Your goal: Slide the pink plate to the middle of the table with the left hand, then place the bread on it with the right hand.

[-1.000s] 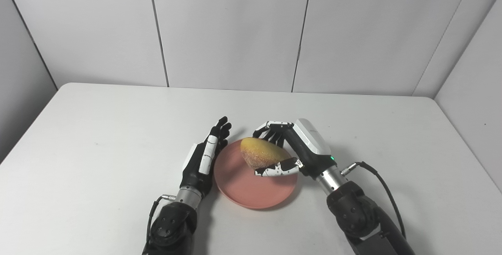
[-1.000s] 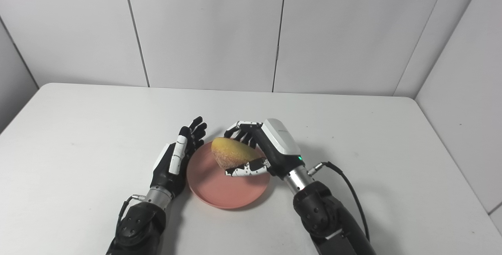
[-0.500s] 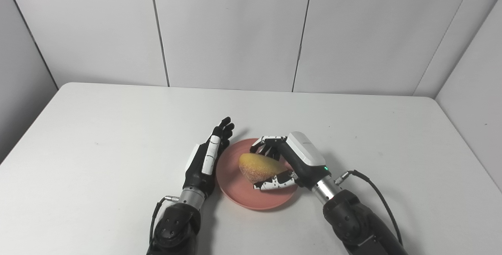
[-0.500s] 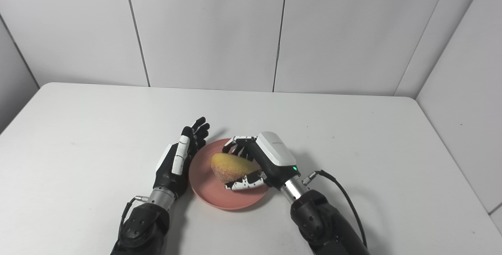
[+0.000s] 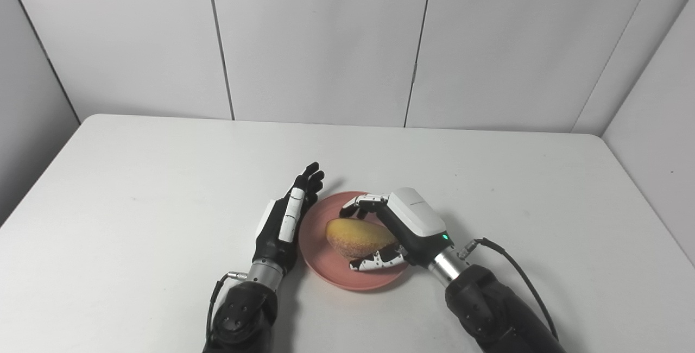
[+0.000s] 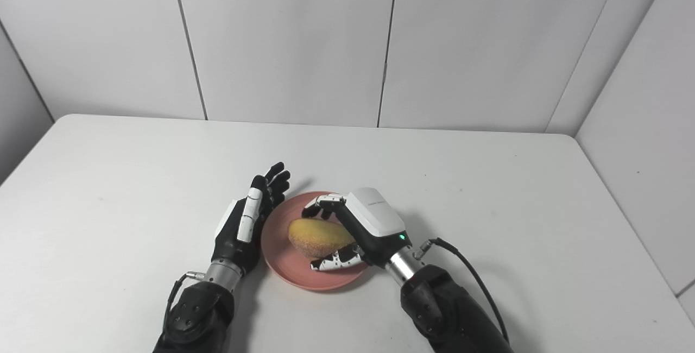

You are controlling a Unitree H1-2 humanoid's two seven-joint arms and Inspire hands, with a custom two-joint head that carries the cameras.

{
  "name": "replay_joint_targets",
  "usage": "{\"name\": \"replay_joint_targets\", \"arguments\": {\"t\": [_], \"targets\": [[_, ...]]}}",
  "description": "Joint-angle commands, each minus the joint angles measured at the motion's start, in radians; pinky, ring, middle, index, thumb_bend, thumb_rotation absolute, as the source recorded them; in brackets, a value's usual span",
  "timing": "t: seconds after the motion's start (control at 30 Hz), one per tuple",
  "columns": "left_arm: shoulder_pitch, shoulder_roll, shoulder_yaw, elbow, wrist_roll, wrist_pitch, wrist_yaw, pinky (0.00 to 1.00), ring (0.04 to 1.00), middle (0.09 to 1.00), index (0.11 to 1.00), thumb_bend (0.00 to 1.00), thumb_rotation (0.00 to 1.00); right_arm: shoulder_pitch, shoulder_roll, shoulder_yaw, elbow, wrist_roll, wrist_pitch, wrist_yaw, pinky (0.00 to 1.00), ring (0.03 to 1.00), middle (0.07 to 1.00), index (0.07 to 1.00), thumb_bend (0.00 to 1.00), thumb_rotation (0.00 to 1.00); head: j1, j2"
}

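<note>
— Now, what is seen on the white table [image 5: 136, 190]?
— A pink plate [image 5: 326, 260] is set near its middle, with the bread [image 5: 355, 236] low over it; whether they touch cannot be told.
— And the hands?
— The bread is clasped by the right hand [image 5: 404, 228]. The left hand [image 5: 282, 222] is held flat beside the plate's left rim, fingers straight, nothing gripped.
</note>
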Motion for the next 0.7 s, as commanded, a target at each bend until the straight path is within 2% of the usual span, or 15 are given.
{"name": "replay_joint_targets", "arguments": {"t": [0.0,0.03,0.1,0.13,0.27,0.4,0.5,0.6,0.67], "targets": [[0.003,-0.011,-0.005,-0.015,-0.007,-0.02,-0.007,0.99,0.963,0.945,0.914,0.68,1.0,-0.029,-0.008,-0.003,-0.041,-0.015,0.008,-0.012,0.81,0.845,0.848,0.804,0.59,0.38,-0.001,-0.001],[0.003,-0.01,-0.006,-0.014,-0.006,-0.023,-0.008,0.99,0.964,0.946,0.915,0.68,1.0,-0.027,-0.009,-0.003,-0.048,-0.014,0.013,0.001,0.82,0.852,0.855,0.81,0.6,0.4,-0.004,0.0],[0.003,-0.01,-0.007,-0.012,-0.006,-0.026,-0.01,0.98,0.962,0.946,0.916,0.68,1.0,-0.025,-0.016,-0.001,-0.061,-0.01,0.021,0.03,0.94,0.931,0.928,0.858,0.6,0.64,-0.004,0.0],[0.003,-0.009,-0.007,-0.012,-0.006,-0.026,-0.011,0.98,0.962,0.946,0.916,0.68,1.0,-0.025,-0.019,0.0,-0.066,-0.008,0.023,0.044,0.98,0.956,0.955,0.872,0.59,0.72,-0.004,0.0],[0.004,-0.011,-0.008,-0.015,-0.005,-0.023,-0.009,0.97,0.958,0.946,0.914,0.69,1.0,-0.02,-0.03,-0.006,-0.086,0.01,0.012,0.071,1.0,0.997,0.997,0.909,0.61,0.9,-0.005,0.003],[0.004,-0.006,-0.013,-0.015,-0.001,-0.027,-0.013,0.99,0.969,0.956,0.922,0.69,1.0,-0.008,-0.026,-0.025,-0.116,0.051,0.003,0.078,1.0,1.0,1.0,0.987,0.61,0.93,-0.006,0.005],[0.004,-0.007,-0.008,-0.014,-0.008,-0.026,-0.014,0.99,0.97,0.952,0.919,0.69,1.0,0.006,-0.015,-0.049,-0.145,0.066,0.001,0.051,1.0,1.0,1.0,0.998,0.62,0.95,-0.008,0.005],[0.004,-0.006,-0.006,-0.014,-0.006,-0.024,-0.012,1.0,0.97,0.945,0.916,0.68,1.0,0.029,0.005,-0.08,-0.184,0.094,0.017,0.035,1.0,1.0,1.0,1.0,0.67,0.99,-0.009,0.004],[0.004,-0.004,-0.005,-0.016,-0.008,-0.02,-0.013,1.0,0.977,0.948,0.921,0.69,1.0,0.047,0.023,-0.104,-0.212,0.117,0.024,0.026,1.0,1.0,1.0,1.0,0.66,1.0,-0.01,0.004]]}}
